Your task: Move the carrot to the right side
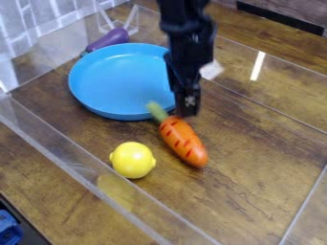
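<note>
The orange carrot (185, 142) lies on the wooden table, its green tip pointing up-left toward the blue plate (109, 81). My black gripper (186, 100) hangs just above the carrot's leafy end, pointing almost straight down. Its jaws are open and nothing sits between them. It is blurred in this frame, and whether it touches the carrot I cannot tell.
A yellow lemon (132, 160) rests left of the carrot, near the clear front wall (76, 153). A purple vegetable (107, 39) lies behind the plate at the back left. Bare wooden table (262, 144) stretches to the carrot's right.
</note>
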Robot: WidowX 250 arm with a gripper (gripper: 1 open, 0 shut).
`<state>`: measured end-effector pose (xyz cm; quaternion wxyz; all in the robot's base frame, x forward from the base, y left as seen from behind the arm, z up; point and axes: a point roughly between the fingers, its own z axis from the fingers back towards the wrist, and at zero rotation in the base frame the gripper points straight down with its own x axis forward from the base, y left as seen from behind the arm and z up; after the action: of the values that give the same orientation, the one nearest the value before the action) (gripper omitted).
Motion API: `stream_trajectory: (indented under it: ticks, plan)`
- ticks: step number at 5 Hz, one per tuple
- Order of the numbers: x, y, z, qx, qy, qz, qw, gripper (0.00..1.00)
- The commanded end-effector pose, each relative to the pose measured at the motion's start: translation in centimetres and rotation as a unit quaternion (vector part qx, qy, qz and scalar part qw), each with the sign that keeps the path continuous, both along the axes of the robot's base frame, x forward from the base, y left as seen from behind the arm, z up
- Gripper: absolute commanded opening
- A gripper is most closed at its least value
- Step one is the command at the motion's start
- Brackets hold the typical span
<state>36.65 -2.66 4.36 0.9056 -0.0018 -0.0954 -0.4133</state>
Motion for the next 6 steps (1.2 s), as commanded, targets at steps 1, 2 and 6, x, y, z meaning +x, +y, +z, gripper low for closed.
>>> stream_trajectory:
  ticks: [1,2,6]
  plan:
    - [1.5,0.0,0.1,0.005,-0.028,-0.022,0.9994,1.00]
    - [1.6,-0.5,-1.1,0.005,-0.022,0.001,0.9997,1.00]
    - [2.5,-2.2,-2.8,0.011,-0.014,0.060,0.9981,0.00]
